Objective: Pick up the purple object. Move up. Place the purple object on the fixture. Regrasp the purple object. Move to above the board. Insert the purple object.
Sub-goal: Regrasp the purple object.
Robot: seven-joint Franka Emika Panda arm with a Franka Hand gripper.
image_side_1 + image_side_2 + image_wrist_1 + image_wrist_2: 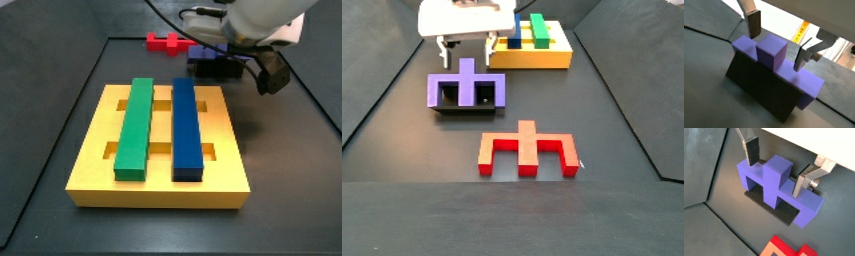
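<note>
Dark grey matting covers the work floor (pixel 396 110), and on it stands the black L-shaped fixture (pixel 757 90) with the purple E-shaped block (pixel 774 183) resting against it. Above the block hangs the silver two-finger gripper (pixel 774 169) — fingers apart, one on either side of the block's central prong, neither pad pressing it. Nearby lie a red E-shaped block (pixel 529 150) and a yellow board (pixel 160 150) carrying a green bar (pixel 134 128) and a blue bar (pixel 186 128).

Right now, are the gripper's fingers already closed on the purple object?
No. In a wrist view the gripper is open, and its fingers stand apart on either side of the purple object, which sits on the fixture.
</note>
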